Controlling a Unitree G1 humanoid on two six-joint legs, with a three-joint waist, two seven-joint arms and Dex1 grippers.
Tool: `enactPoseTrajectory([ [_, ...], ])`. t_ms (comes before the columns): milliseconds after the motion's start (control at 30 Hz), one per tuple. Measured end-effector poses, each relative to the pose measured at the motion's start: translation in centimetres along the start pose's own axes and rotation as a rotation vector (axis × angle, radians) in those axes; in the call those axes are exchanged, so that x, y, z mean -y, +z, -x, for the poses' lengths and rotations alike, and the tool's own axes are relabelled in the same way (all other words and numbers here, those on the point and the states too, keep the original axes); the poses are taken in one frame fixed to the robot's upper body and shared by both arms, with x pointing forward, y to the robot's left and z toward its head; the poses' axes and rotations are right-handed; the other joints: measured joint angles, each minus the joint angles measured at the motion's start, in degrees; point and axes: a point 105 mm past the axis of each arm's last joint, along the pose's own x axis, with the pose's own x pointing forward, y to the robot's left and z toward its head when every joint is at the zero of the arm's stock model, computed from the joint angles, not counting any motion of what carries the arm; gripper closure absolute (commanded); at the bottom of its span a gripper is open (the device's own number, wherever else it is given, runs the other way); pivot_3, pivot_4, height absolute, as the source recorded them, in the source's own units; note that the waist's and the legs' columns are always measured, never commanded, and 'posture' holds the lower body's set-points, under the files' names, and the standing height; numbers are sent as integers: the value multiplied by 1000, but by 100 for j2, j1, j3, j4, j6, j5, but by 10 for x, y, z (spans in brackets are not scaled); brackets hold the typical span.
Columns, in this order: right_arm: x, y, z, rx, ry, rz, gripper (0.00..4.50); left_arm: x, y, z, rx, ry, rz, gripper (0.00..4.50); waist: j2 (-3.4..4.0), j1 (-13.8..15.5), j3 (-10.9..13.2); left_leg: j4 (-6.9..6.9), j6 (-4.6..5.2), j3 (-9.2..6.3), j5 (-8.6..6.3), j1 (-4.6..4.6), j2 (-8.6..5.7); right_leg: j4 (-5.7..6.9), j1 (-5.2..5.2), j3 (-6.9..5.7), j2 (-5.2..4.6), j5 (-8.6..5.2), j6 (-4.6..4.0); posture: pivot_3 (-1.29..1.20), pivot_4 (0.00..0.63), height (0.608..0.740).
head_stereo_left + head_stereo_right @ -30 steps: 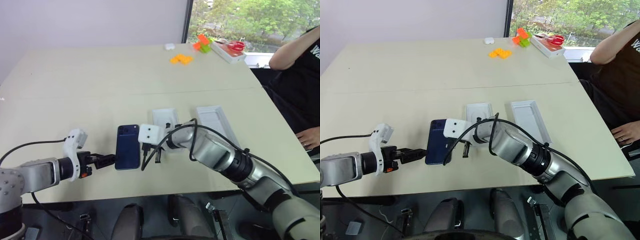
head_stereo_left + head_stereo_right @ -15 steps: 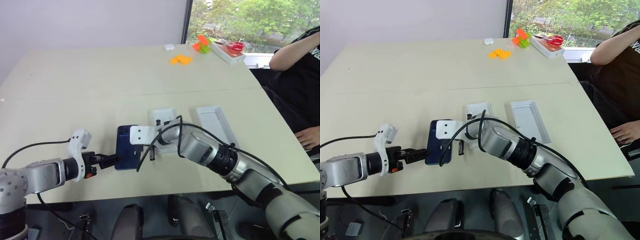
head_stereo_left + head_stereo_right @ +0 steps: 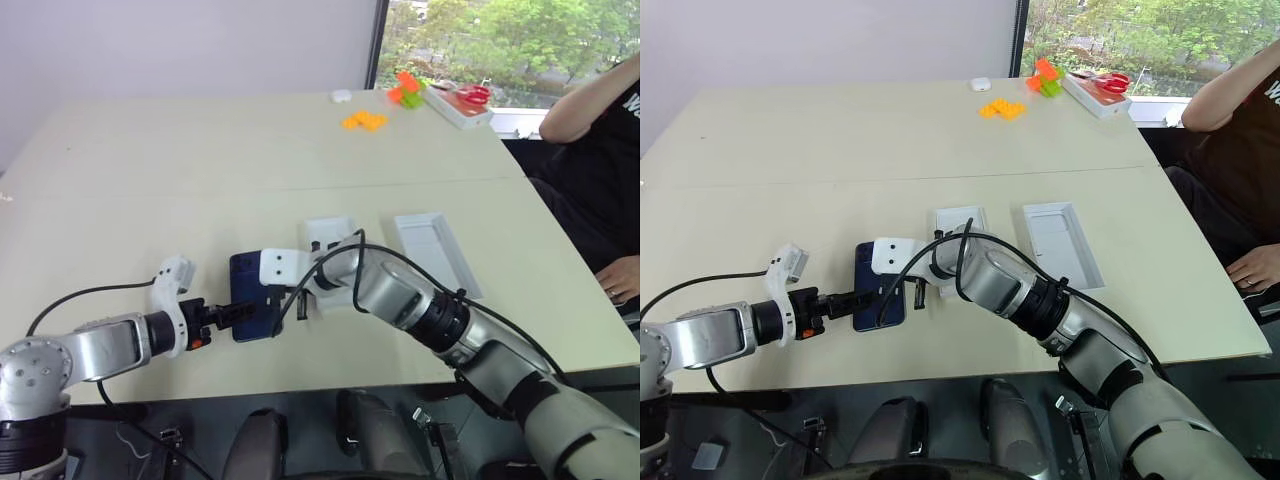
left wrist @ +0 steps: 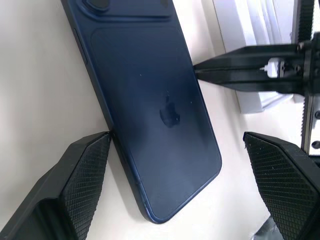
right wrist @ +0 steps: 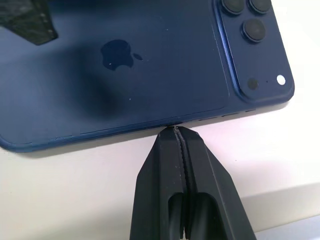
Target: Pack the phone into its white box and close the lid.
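Observation:
The phone lies back up on the beige table, its camera cluster at the far end. My left gripper is open and straddles the phone's near end; one finger touches a long edge and the other finger stands apart. My right gripper is shut, its tips pressed against the phone's other long edge. A white tray with a greyish floor, which looks like the white box, lies to the right. A whiter tray, probably the lid, sits just behind my right wrist, partly hidden.
At the far side of the table are orange blocks, green and orange blocks, a tray with red scissors and a small white object. A person sits at the right edge. The table's front edge is close under my arms.
My left gripper has slid right until its fingers flank the phone's near end. My right gripper swung left to the phone's long edge. The phone has barely shifted.

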Motion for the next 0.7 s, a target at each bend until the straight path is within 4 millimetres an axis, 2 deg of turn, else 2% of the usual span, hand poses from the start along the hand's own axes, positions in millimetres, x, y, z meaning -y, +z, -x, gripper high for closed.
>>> enactPoseTrajectory([
  [233,4,-4,2,-10,-20,-23,4463,4,2,-7,26,-14,85,0,1,98,-1,0,0,0,0,6,-6,-5,8,-2,-2,-9,-7,0,150,740],
  [700,8,-8,3,-24,-42,-44,4463,9,4,-14,41,-20,118,0,1,125,-1,0,-1,6,0,0,-12,-13,11,-9,-7,-23,10,0,150,740],
])
